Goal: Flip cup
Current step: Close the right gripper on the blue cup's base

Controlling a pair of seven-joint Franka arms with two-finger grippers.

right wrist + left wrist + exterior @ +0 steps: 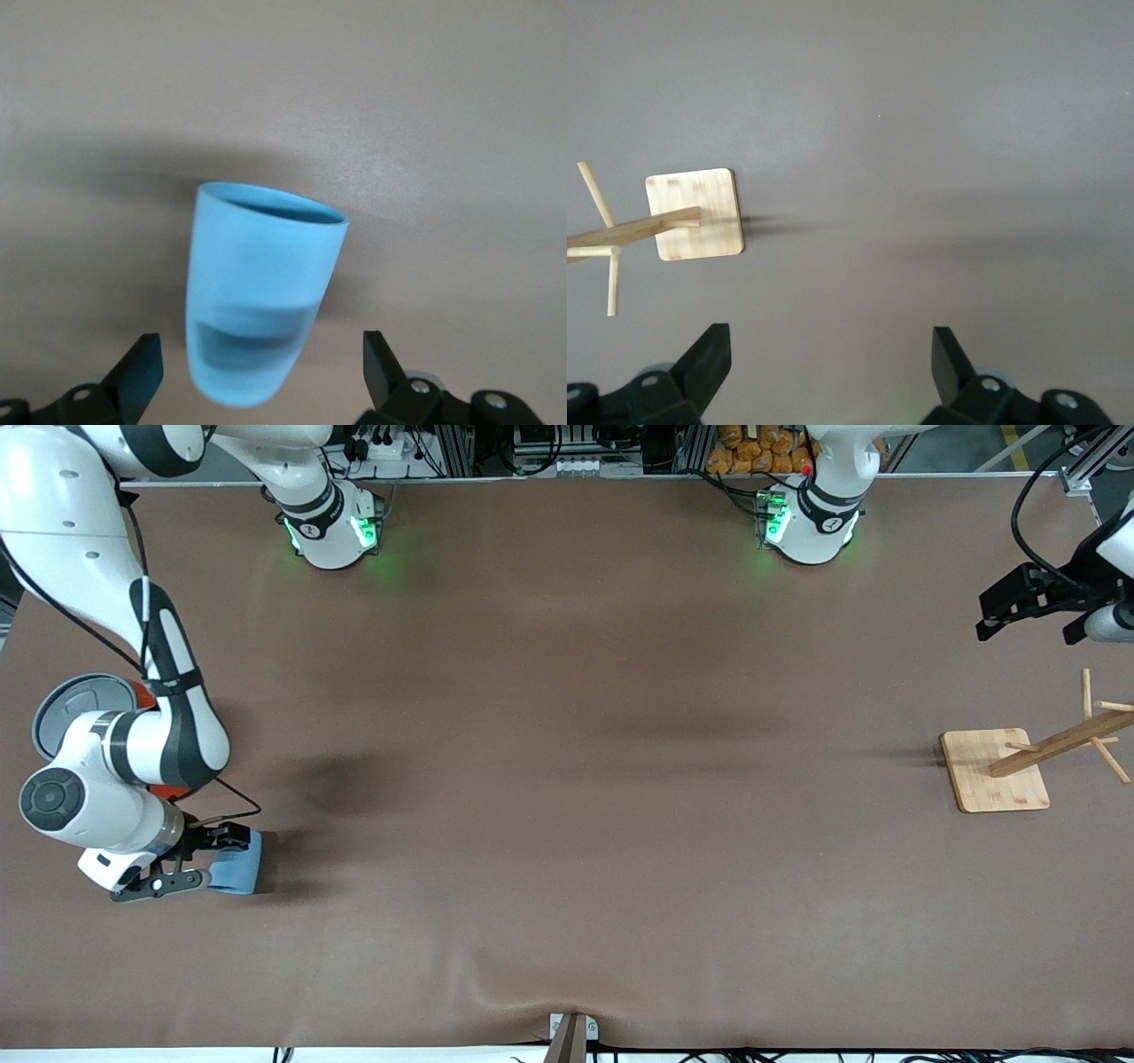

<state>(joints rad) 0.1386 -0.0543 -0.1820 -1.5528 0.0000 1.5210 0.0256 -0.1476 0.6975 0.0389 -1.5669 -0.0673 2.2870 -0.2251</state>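
The light-blue cup is tipped on its side at the right arm's end of the table, nearer the front camera than the orange can. My right gripper is open, with one finger on each side of the cup's base and not touching it. In the right wrist view the cup points its open rim away from the gripper, and a clear gap shows on both sides. My left gripper is open and empty. It waits in the air at the left arm's end of the table and also shows in the left wrist view.
An orange-red can with a grey lid stands partly hidden by the right arm. A wooden peg rack on a square base stands at the left arm's end and also shows in the left wrist view. The brown table cover has a wrinkle near its front edge.
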